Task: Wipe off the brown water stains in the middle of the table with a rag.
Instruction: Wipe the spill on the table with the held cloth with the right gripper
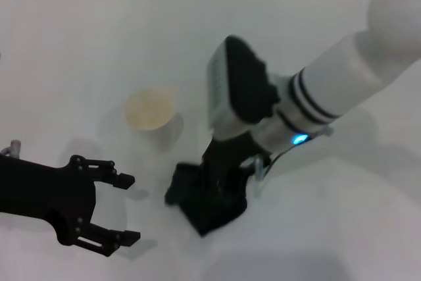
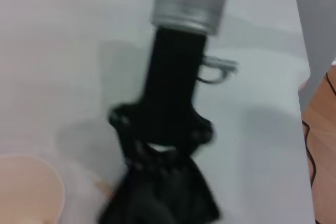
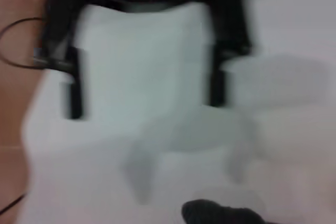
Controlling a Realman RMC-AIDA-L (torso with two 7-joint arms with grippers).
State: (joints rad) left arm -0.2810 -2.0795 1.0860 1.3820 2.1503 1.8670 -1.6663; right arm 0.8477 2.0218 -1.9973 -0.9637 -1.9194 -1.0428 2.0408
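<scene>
The black rag (image 1: pixel 205 207) lies bunched on the white table (image 1: pixel 79 51), near the front middle. My right gripper (image 1: pixel 212 189) reaches down at a slant into it and is shut on the rag, holding it on the tabletop. The left wrist view shows the same: the right gripper (image 2: pixel 157 163) with the rag (image 2: pixel 168 200) below it. The brown water stain shows in the left wrist view, beside the rag. My left gripper (image 1: pixel 131 207) is open and empty, raised over the table to the rag's left, a short gap away. It also shows in the right wrist view (image 3: pixel 144 103).
A translucent white cup (image 1: pixel 150 110) with a cream inside stands just behind and to the left of the rag, close to the right arm. It also shows in the left wrist view (image 2: pixel 29 195). The table's far edge meets a tiled wall.
</scene>
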